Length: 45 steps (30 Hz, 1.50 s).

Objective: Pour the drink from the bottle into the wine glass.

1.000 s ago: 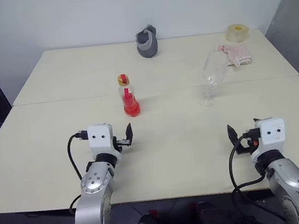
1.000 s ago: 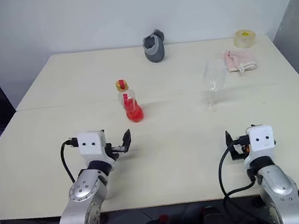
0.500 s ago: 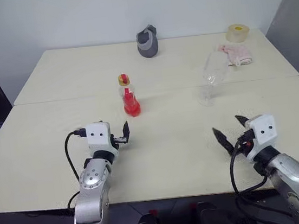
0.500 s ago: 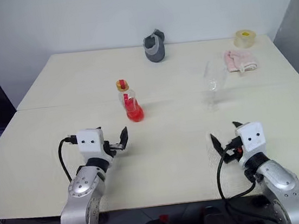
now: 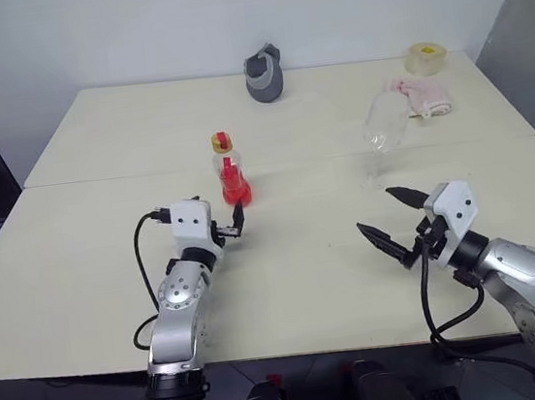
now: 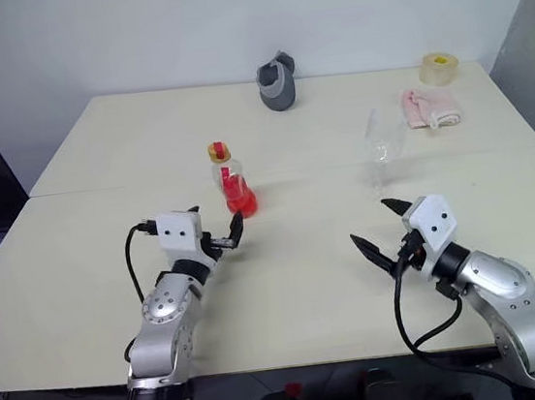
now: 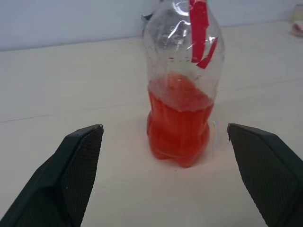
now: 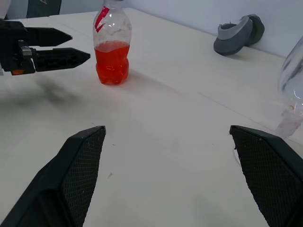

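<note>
1. Nearest to me was the right gripper (image 5: 393,216), hovering over the front of the table (image 5: 289,295) with its two black fingers spread wide and nothing between them. It pointed in toward the middle of the table.
2. A bit further out on my left, the left gripper (image 5: 233,226) was level and aimed straight at the bottle (image 5: 230,171), fingers apart too, tips just short of it and not touching as far as I could see.
3. The bottle stood upright near the seam between the two tabletops, yellow-orange cap on, with the drink (image 7: 178,124) filling roughly its lower half.
4. The wine glass (image 5: 381,136) stood upright off to the right, well apart from the bottle and beyond the right gripper. It looked empty to me.
5. Way at the back: a grey cup-like thing (image 5: 264,74), a pink cloth (image 5: 420,96) and a roll of tape (image 5: 425,57) in the far right corner.
</note>
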Each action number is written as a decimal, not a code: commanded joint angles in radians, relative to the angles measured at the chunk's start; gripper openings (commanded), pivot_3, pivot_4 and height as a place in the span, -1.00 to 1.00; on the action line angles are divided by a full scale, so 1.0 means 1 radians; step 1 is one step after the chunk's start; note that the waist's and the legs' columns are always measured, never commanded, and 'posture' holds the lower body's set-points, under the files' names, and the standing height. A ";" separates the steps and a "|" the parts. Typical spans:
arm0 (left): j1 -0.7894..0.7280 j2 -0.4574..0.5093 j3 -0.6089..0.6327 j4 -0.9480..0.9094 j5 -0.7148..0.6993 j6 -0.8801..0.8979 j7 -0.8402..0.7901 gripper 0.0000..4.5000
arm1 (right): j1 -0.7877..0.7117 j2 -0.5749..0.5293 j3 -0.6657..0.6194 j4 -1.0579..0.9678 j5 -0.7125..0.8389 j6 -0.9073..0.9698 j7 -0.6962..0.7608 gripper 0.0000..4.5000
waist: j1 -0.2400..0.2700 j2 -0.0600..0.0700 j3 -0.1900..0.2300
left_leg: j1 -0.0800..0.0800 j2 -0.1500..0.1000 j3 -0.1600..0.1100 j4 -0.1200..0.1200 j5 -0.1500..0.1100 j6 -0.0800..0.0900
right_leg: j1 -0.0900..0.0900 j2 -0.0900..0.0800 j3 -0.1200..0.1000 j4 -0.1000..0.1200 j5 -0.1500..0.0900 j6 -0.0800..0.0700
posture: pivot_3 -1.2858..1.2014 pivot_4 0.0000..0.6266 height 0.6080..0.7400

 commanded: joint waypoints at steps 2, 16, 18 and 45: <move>-0.032 -0.009 -0.005 0.023 -0.004 -0.038 -0.010 0.99 | -0.007 -0.003 0.000 -0.038 0.017 -0.014 -0.003 1.00 | 0.000 0.000 0.000 | 0.000 0.000 0.000 0.000 0.000 0.000 | 0.000 0.000 0.000 0.000 0.000 0.000 | 0.03 -0.52 1.00; -0.217 -0.016 0.003 0.298 -0.009 -0.173 -0.050 0.99 | 0.021 -0.010 -0.005 -0.092 0.022 0.021 -0.027 1.00 | 0.000 0.000 0.000 | 0.000 -0.001 0.000 0.001 0.000 0.000 | 0.000 0.000 0.000 0.000 0.000 0.000 | 0.03 -0.52 1.00; -0.233 -0.019 0.006 0.323 -0.008 -0.186 -0.050 0.99 | 0.024 -0.010 -0.003 -0.098 0.023 0.024 -0.032 1.00 | 0.001 0.000 0.000 | 0.000 -0.001 0.000 0.001 0.000 -0.001 | 0.000 0.000 0.000 0.000 0.000 0.000 | 0.03 -0.52 1.00; -0.513 -0.056 0.074 0.856 -0.015 -0.538 0.018 0.99 | 0.075 -0.032 -0.009 -0.115 -0.002 0.035 -0.074 1.00 | 0.000 -0.001 0.000 | -0.001 -0.001 0.000 0.001 0.001 -0.001 | 0.000 0.000 -0.001 0.001 0.000 0.000 | 0.03 -0.52 1.00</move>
